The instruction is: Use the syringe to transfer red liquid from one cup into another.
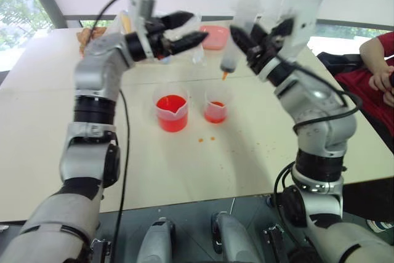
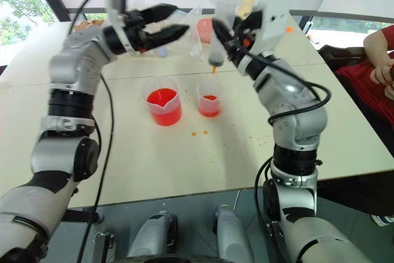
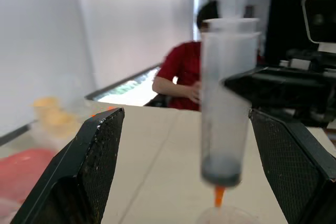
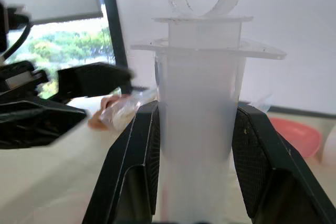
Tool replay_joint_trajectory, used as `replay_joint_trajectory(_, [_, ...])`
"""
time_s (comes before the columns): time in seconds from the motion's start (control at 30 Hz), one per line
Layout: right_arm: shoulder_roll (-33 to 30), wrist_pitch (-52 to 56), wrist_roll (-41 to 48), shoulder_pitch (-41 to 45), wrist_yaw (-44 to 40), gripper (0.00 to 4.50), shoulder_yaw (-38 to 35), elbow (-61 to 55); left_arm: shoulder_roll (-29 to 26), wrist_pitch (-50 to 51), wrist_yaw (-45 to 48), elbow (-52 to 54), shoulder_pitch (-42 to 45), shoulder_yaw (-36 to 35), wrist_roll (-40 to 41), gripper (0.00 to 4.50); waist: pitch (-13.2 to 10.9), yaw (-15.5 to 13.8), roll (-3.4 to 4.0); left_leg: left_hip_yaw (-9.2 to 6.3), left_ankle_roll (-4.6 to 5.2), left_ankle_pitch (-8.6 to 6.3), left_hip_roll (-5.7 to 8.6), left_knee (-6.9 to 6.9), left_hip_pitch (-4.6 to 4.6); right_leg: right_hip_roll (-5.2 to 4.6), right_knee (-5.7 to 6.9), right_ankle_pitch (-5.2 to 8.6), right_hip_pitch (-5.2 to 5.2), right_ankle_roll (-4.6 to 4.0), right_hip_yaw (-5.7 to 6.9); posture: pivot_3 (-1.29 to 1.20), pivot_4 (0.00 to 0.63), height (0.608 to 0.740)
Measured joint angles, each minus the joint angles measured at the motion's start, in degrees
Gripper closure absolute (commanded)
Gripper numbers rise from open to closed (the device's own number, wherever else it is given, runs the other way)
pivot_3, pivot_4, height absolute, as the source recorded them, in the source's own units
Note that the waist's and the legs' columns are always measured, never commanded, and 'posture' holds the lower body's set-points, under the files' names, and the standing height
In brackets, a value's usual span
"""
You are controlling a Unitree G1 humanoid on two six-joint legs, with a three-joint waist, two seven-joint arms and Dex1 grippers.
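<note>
Two clear cups sit near the middle of a pale beige table [image 1: 184,170], side by side: wider spouted cup [image 1: 172,113] on the left, smaller cup [image 1: 215,108] just right of it. Both hold red liquid [image 1: 171,103]. A few red drops [image 1: 206,139] spot the tabletop in front of the cups. Pink bowl [image 1: 215,36] at the far side. White wall behind, windows with greenery at far left. Person in a red top [image 1: 378,72] seated at the table's right edge.

Right gripper [image 1: 263,40] held up above the table, fingers clamped on the barrel of the syringe [image 1: 237,35]. Syringe is upright, long axis near vertical, orange tip [image 1: 225,75] pointing down, ring-ended plunger at top. Tip hangs in the air above and just behind the smaller cup, not touching it.

Left gripper [image 1: 184,29] is raised to the left of the syringe, fingers spread, holding nothing.

Left wrist view adds: barrel looks nearly empty, dark plunger seal low near the tip, smaller cup's rim right under it. Right wrist view adds: both black pads [image 4: 144,150] pressed against the barrel sides below the flange.
</note>
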State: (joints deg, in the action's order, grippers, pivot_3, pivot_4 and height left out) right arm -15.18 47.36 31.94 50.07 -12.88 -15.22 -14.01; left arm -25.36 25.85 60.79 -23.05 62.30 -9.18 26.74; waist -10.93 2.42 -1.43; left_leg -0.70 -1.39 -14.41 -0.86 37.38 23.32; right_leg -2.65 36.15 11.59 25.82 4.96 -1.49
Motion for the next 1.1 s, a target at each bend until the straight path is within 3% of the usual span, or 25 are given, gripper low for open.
replay_joint_trajectory(0.17, [-14.6,17.7,7.6,10.8,3.5,3.10,-13.6,14.0,-7.5,11.8,-1.6,16.4,-15.5,-3.3,6.4,0.53,0.0,-0.7,0.00,0.01,0.00,0.00,0.00,-0.08,0.04,-0.08,-0.11,0.00,-0.03,0.00,0.01,0.00,0.150,0.740])
replay_joint_trajectory(0.23, [-20.7,25.6,7.7,12.2,2.9,3.10,-14.3,22.2,-10.2,16.2,-2.2,24.9,-21.3,-3.4,9.2,0.53,0.0,-1.2,-0.01,0.06,0.00,0.00,-0.01,-0.10,0.02,-0.08,-0.23,0.01,-0.04,-0.02,0.00,0.00,0.150,0.740])
replay_joint_trajectory(0.33, [-24.9,32.5,7.6,11.1,-0.4,3.10,-13.0,30.3,-14.5,21.2,-2.3,35.6,-28.3,-4.3,13.6,0.53,0.0,-1.3,0.00,0.10,0.01,-0.01,0.00,-0.15,0.01,-0.02,-0.26,0.02,-0.03,-0.04,-0.06,0.00,0.150,0.740])
replay_joint_trajectory(0.53, [-25.2,43.9,7.7,6.0,-6.8,3.10,-4.9,34.8,-20.2,23.8,-2.4,51.2,-41.6,-4.5,17.7,0.53,0.0,-0.7,0.01,0.12,0.02,-0.01,-0.03,-0.11,-0.04,0.06,-0.19,0.03,-0.04,-0.04,-0.12,0.00,0.150,0.740])
replay_joint_trajectory(0.83, [-21.2,35.7,3.0,4.8,-14.4,3.10,5.8,44.1,-18.2,19.8,-7.4,53.6,-49.8,-0.4,15.0,0.53,0.0,-0.2,0.01,0.12,0.02,-0.01,-0.02,0.00,-0.04,0.08,-0.27,0.02,-0.12,-0.01,-0.12,0.00,0.150,0.740])
replay_joint_trajectory(1.03, [-21.4,29.4,-1.8,5.3,-18.5,0.20,9.8,50.3,-18.0,18.0,-9.0,53.3,-50.6,1.3,13.4,0.48,0.0,-0.2,0.01,0.13,0.02,-0.01,-0.01,0.02,-0.07,0.07,-0.28,0.02,-0.17,-0.02,-0.12,0.00,0.150,0.740])
replay_joint_trajectory(1.1, [-21.4,29.2,-2.1,5.6,-19.4,0.09,9.8,50.3,-17.5,17.6,-9.8,53.3,-50.6,1.6,13.4,0.48,0.0,-0.1,0.01,0.12,0.02,-0.01,-0.02,0.01,-0.10,0.07,-0.28,0.02,-0.19,-0.01,-0.12,0.00,0.150,0.740])
